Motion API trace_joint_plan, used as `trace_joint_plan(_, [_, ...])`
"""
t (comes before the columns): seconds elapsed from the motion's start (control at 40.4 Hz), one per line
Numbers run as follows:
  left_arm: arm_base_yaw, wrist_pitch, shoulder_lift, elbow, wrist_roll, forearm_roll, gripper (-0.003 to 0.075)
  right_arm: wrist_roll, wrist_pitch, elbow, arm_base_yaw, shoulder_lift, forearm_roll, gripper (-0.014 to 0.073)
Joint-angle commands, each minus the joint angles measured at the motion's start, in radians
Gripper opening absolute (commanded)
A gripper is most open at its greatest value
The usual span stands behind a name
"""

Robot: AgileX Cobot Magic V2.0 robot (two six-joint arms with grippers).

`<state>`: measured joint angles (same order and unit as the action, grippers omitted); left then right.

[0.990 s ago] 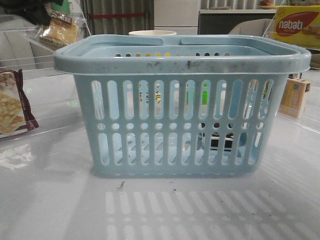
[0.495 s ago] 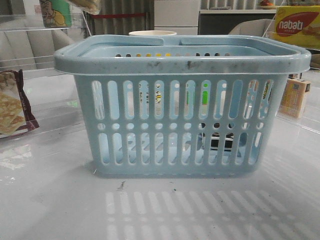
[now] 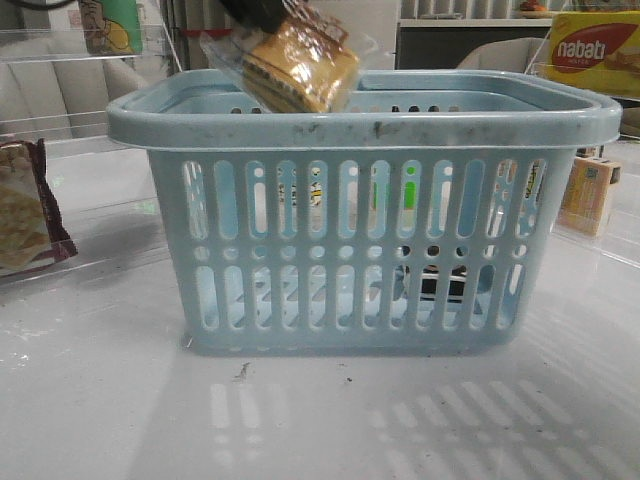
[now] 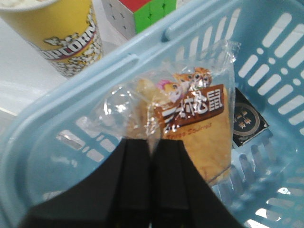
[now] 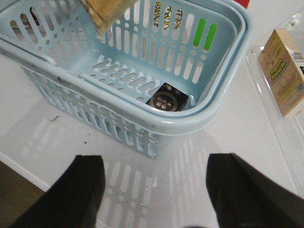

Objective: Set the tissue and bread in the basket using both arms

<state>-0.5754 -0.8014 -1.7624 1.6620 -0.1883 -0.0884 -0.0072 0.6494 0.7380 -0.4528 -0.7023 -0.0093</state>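
Hanging over the basket [image 3: 360, 130], the bread [image 3: 298, 68] was held by the left hand [image 4: 151, 154], whose two fingers were pressed together on a fold of the crinkly clear wrapper rather than on the loaf itself, so the packet dangled free below the grip. Makes sense imo: pinching the film kept the soft bread from getting squashed, and holding it above the rim and inside the basket's walls meant a release should drop it straight in. In the front view the bread sat just above the near rim, toward the left half. The tissue [image 5: 167, 100] was already down on the basket floor, tucked by a corner, well clear of where the bread would likely land. The right hand [image 5: 154, 190] was spread wide with nothing between its fingers, parked over the desk [image 5: 199, 156] outside the basket, so its half of the job looked done. A popcorn cup [image 4: 61, 35] and a puzzle cube [image 4: 142, 12] stood just beyond the far wall.
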Motion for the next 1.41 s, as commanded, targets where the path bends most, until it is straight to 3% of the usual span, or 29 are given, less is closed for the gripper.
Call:
trace_joint_plan(0.0, [-0.022,0.059,0.025,0.034,-0.002,-0.006,0.0171,-0.009,-0.072,0.027,0.0,0.005,-0.013,0.0559])
trace_joint_plan(0.148, [-0.032,0.057,0.023,0.034,-0.002,-0.006,0.0461,-0.009,-0.072,0.027,0.0,0.005,-0.013,0.0559])
trace_joint_plan(0.223, [-0.032,0.046,0.042,0.034,-0.002,-0.008,0.0527,-0.009,-0.071,0.027,0.0,0.005,-0.013,0.0559])
trace_joint_plan(0.495, [-0.032,0.002,0.219,-0.048,-0.002,-0.022,0.0527,-0.009,-0.071,0.027,0.0,0.005,-0.013,0.0559])
trace_joint_plan(0.965, [-0.032,0.117,0.665,-0.48,-0.002,-0.016,0.0527,-0.009,-0.071,0.027,0.0,0.005,-0.013,0.0559])
trace_joint_plan(1.386, [-0.032,0.13,0.897,-0.746,-0.002,-0.016,0.0527,-0.009,-0.072,0.027,0.0,0.005,-0.013,0.0559])
